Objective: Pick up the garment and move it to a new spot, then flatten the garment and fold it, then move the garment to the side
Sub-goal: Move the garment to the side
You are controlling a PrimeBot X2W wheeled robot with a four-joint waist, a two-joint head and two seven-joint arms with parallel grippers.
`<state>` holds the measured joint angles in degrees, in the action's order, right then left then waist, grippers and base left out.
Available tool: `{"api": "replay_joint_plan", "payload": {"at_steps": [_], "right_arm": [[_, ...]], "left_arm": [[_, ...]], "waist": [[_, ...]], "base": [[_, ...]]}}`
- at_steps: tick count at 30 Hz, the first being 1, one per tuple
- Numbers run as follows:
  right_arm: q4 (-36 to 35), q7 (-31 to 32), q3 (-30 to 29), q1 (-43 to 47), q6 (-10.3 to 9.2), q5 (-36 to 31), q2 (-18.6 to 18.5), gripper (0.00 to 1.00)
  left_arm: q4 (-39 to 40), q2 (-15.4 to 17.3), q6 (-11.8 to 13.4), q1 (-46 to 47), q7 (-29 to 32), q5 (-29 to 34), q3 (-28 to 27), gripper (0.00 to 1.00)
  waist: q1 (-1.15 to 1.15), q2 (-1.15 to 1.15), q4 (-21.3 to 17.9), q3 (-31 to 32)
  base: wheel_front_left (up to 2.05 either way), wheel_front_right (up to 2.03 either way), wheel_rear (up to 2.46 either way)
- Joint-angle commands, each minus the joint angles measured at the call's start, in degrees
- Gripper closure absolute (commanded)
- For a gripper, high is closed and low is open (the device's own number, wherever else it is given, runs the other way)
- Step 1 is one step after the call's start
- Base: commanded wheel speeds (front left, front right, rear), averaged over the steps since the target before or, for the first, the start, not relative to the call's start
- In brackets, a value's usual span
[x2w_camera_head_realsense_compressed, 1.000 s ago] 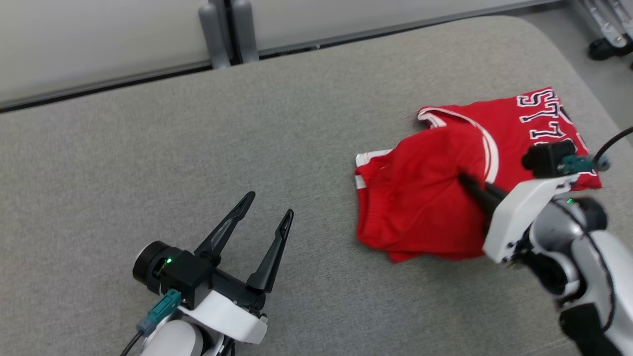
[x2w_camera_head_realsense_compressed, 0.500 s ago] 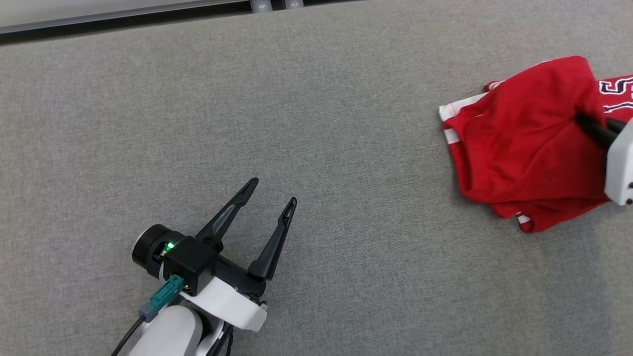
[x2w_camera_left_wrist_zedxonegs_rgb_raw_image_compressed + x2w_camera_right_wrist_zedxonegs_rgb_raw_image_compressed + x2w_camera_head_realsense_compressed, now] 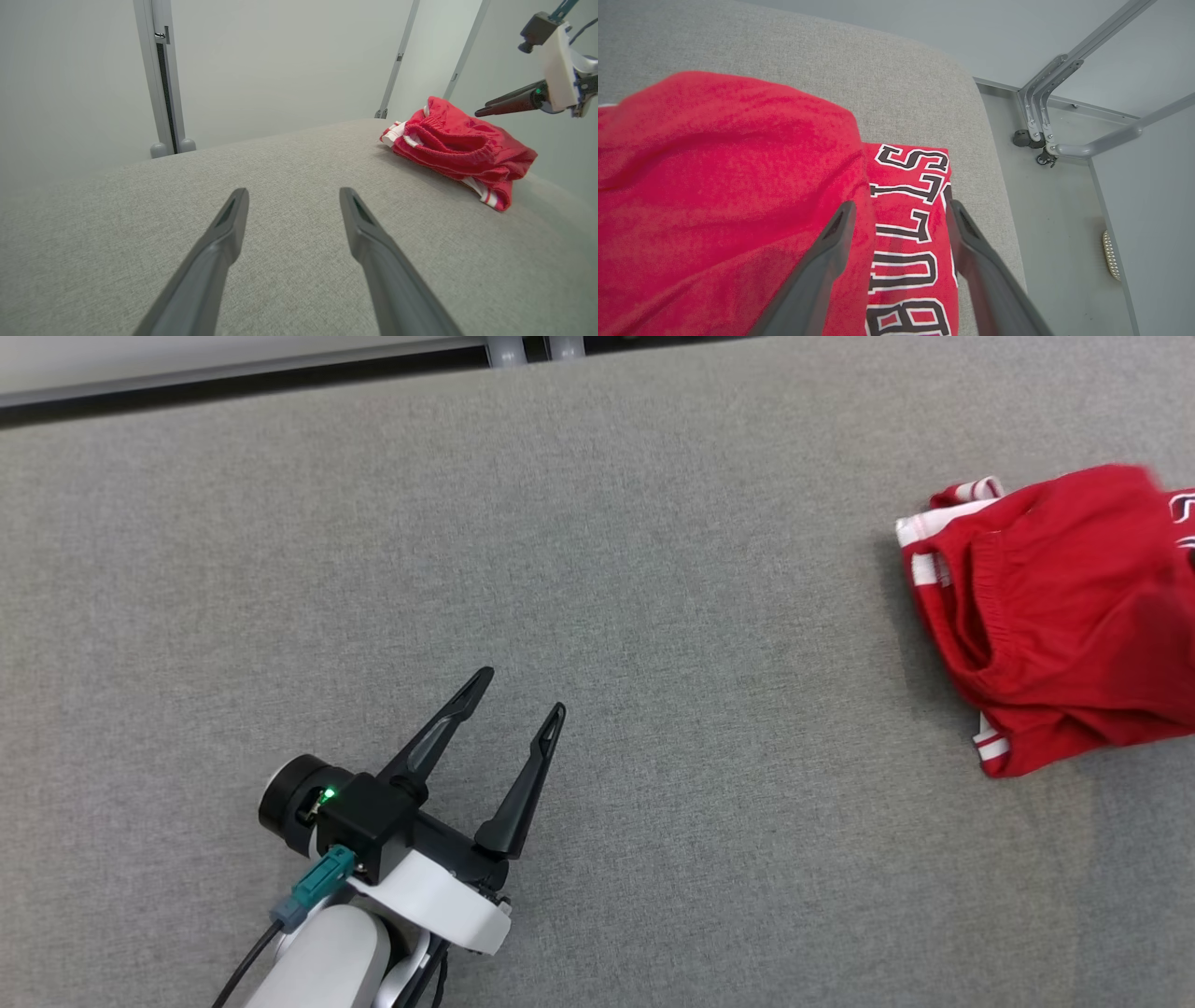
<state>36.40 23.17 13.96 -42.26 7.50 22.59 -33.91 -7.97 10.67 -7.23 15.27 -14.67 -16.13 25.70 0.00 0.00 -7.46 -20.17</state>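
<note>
Garment [image 3: 1046,616] judged soft, light, limp; hold advised at elastic waistband [image 3: 448,140]. Left end effector [image 3: 522,691] released, well apart; right end effector [image 3: 900,205] released above lettering [image 3: 896,266]

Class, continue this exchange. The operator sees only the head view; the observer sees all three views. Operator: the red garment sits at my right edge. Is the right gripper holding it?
Observer: No. The right wrist view shows the right gripper open, its fingers apart above the garment.
Operator: Is it touching the garment?
Observer: The left wrist view shows it in the air, seemingly clear of the garment.
Operator: What lies past my right edge?
Observer: Black-and-white lettering on the garment, close to the grey surface's rounded corner.
</note>
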Motion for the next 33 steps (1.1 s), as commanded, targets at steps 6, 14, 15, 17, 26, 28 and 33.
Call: {"api": "replay_joint_plan", "payload": {"at_steps": [6,14,15,17,26,28,33], "right_arm": [[5.51,-9.55,-6.38,-0.38,0.00,-8.31,2.99,0.00],[-0.35,-24.11,-14.74,5.92,0.00,-11.66,10.28,0.00],[-1.97,-25.32,-15.19,7.26,0.00,-11.35,11.44,0.00],[-5.50,-27.49,-16.13,9.90,0.00,-11.39,12.92,0.00],[-18.57,-32.72,-14.75,23.66,0.00,-9.95,19.85,0.00],[-20.11,-33.43,-14.69,26.71,0.00,-9.68,21.16,0.00],[-22.34,-35.59,-14.14,32.26,0.00,-9.35,23.64,0.00]], "left_arm": [[-1.38,-0.57,0.95,-1.22,-0.41,-1.27,-1.20,0.00],[0.91,0.93,3.67,-5.53,-0.54,-2.79,-7.04,0.00],[1.41,1.23,4.05,-6.11,-0.53,-2.88,-8.05,0.00],[2.44,1.72,4.71,-7.31,-0.55,-3.26,-9.77,0.00],[5.45,1.76,5.97,-13.41,-0.56,-6.17,-16.43,0.00],[5.30,1.19,6.17,-14.76,-0.56,-6.09,-17.14,0.00],[3.02,-1.15,5.79,-16.72,-0.56,-6.09,-19.30,0.00]], "waist": [[0.00,0.00,0.64,5.36],[0.00,0.00,2.28,13.41],[0.00,0.00,2.68,14.18],[0.00,0.00,3.61,15.61],[0.00,0.00,6.76,20.88],[0.00,0.00,7.20,21.60],[0.00,0.00,7.85,22.99]], "base": [[0.00,0.00,0.00],[0.00,0.00,0.00],[0.00,0.00,0.00],[0.00,0.00,0.00],[0.00,0.00,0.00],[0.00,0.00,0.00],[0.00,0.00,0.00]]}}
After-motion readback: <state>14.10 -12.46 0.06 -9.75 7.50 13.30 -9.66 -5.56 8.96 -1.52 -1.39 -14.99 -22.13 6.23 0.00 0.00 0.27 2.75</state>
